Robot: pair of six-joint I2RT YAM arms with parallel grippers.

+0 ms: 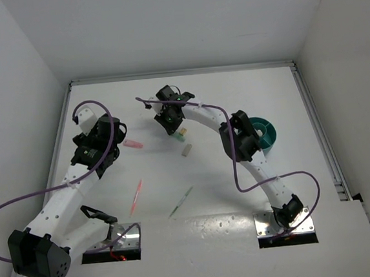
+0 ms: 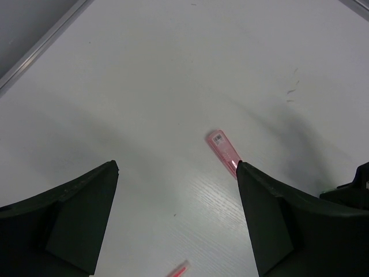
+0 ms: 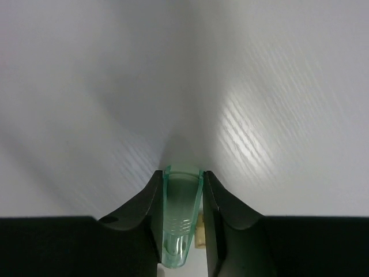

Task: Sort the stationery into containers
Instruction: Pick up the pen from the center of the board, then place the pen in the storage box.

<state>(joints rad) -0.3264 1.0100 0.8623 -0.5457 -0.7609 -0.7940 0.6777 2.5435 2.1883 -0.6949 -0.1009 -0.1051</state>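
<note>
- Nearest the bases, a thin pink pen (image 1: 135,196) and a thin green pen (image 1: 181,202) lie loose on the table (image 1: 298,102), well apart from the cup and not yet sorted.
- A little farther, a grey piece (image 1: 187,150) lies between the arms. It is probably an eraser, though it is too small to be sure.
- The left gripper (image 2: 176,167) hovers with its jaws spread wide, holding nothing. The pink marker (image 2: 223,153) lies on the table well below, so the gripper isn't lined up for a pick.
- The cup (image 1: 272,131) sits to the right, partly hidden by the right arm's elbow.
- Farthest, the right gripper (image 3: 181,173) is clamped on the green marker (image 3: 181,219), low at the table. It grips across the marker's width, which suits lifting it and carrying it to the cup.
</note>
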